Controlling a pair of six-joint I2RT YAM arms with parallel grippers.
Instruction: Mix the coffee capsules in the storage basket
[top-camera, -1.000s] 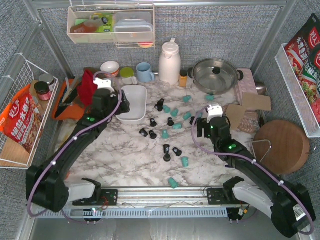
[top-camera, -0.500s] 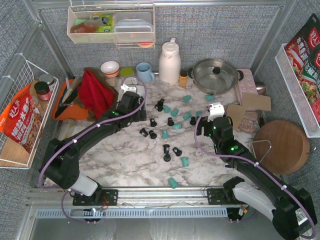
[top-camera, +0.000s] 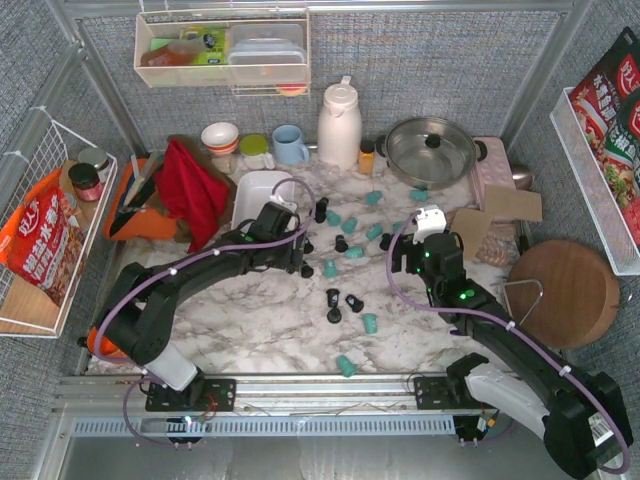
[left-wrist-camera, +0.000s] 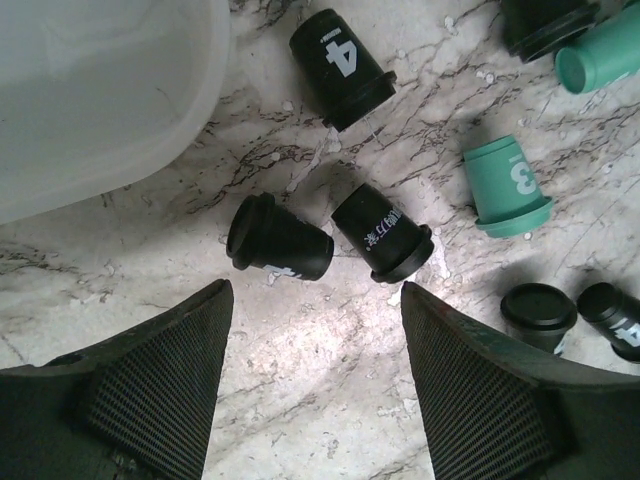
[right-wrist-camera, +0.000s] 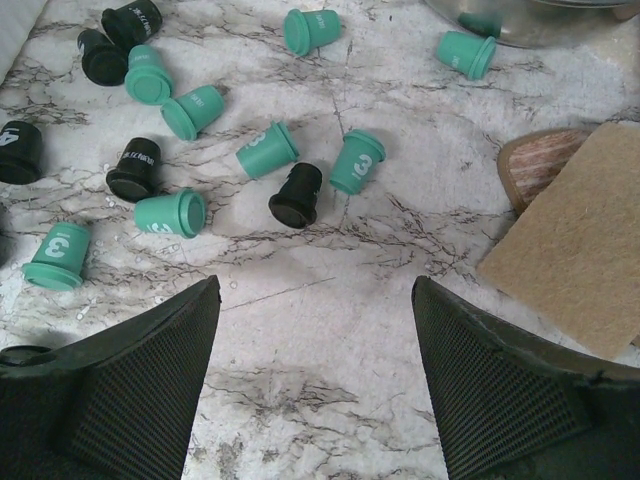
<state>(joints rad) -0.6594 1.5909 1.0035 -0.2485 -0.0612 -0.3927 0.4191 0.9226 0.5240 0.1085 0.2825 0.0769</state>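
Observation:
The white storage basket lies left of centre on the marble table, and its visible part is empty; its corner also shows in the left wrist view. Teal and black coffee capsules lie scattered on the marble to its right. My left gripper is open and empty just right of the basket's near corner. Two black capsules lie just ahead of its fingertips. My right gripper is open and empty over bare marble, with a black capsule and several teal ones ahead of it.
A white jug, black-lidded orange jar, lidded steel pan, blue mug and bowl stand along the back. A red cloth lies left of the basket. Cardboard and a round wooden board lie right.
My left arm has swung right, from the basket's left side across it to the black capsules at its near right corner. The right arm has barely moved.

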